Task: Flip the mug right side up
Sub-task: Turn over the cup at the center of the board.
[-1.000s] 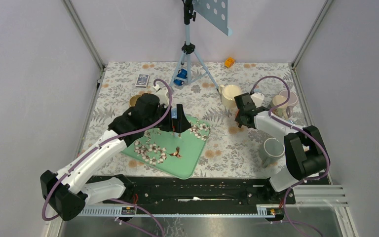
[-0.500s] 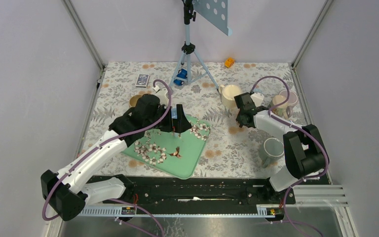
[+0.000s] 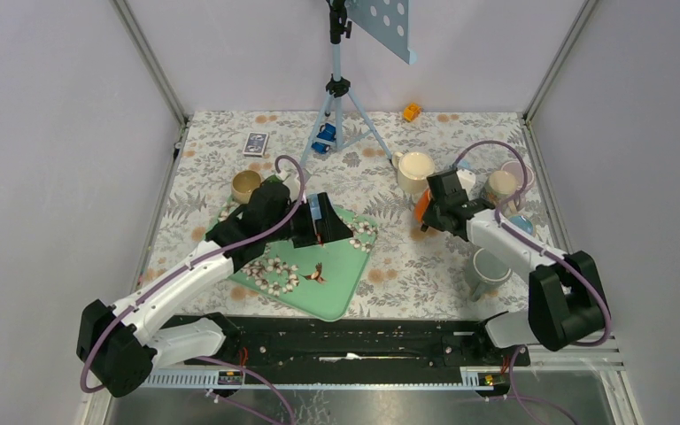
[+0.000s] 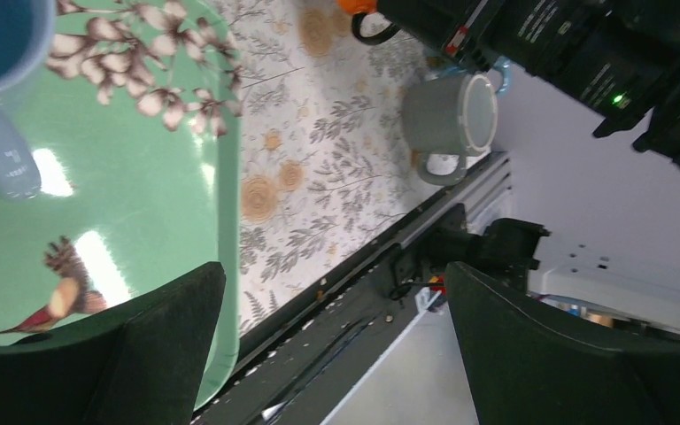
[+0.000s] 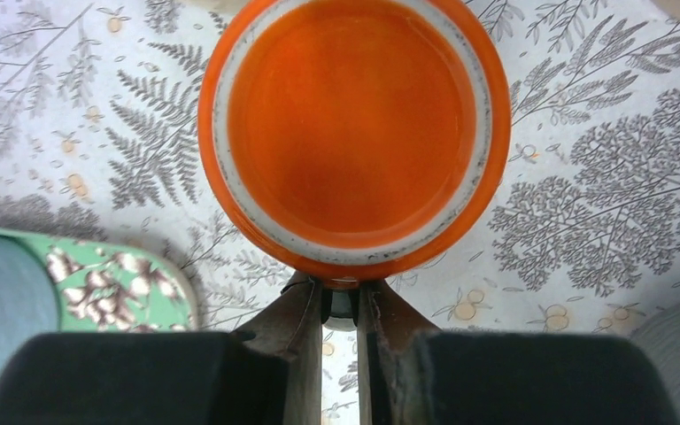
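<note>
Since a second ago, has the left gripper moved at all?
Yes. The left gripper has pulled back toward the near edge and tilted over. Its arm covered the tan mug before, and that mug now shows fully. The jaws stand open.

mug (image 5: pixel 354 133) right of tray (image 3: pixel 332 290), tripod (image 3: pixel 337 87) behind

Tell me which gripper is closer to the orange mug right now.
Right. The right gripper is shut on the orange mug at its handle. The left gripper hangs open over the green tray, off to the mug's left and apart from it.
</note>
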Motion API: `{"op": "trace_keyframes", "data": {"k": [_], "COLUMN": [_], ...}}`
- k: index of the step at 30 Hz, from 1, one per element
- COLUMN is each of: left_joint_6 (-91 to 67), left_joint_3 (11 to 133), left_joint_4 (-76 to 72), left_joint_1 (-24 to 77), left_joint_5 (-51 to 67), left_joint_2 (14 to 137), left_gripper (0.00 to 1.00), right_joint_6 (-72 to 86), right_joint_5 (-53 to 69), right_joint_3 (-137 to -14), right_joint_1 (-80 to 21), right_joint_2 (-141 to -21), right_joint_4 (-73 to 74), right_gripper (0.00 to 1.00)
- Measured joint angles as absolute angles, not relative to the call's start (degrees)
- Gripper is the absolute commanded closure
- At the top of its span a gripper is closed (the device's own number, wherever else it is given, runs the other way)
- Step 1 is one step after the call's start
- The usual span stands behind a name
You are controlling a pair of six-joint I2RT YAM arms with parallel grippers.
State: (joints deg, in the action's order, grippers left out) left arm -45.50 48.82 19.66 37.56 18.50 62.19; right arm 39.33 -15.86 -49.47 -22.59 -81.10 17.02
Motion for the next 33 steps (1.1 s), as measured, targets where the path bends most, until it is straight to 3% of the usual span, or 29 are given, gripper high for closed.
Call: {"op": "trace_keyframes", "data": {"k": [22,33], "left_joint_6": [-68.3,-75.8], "left_joint_3": [43.3,43.9], "left_joint_4": [-9.3,-19.0], "left_joint_1": [37.1,34.4], "left_joint_5": [30.3,33.5], "left_joint_2": [70.1,75.2], "left_gripper": [0.02,0.19], "right_joint_6": [54.6,63.2], "right_joint_5": [3.8,11.8], "right_joint_3": [-40.9,-39.1], "right_joint_1": [-24.0,-25.1], "right_joint_2": [-63.4,-63.4], "right_joint_4": [-3.4,-15.2], "right_gripper": [1.00,1.00]}}
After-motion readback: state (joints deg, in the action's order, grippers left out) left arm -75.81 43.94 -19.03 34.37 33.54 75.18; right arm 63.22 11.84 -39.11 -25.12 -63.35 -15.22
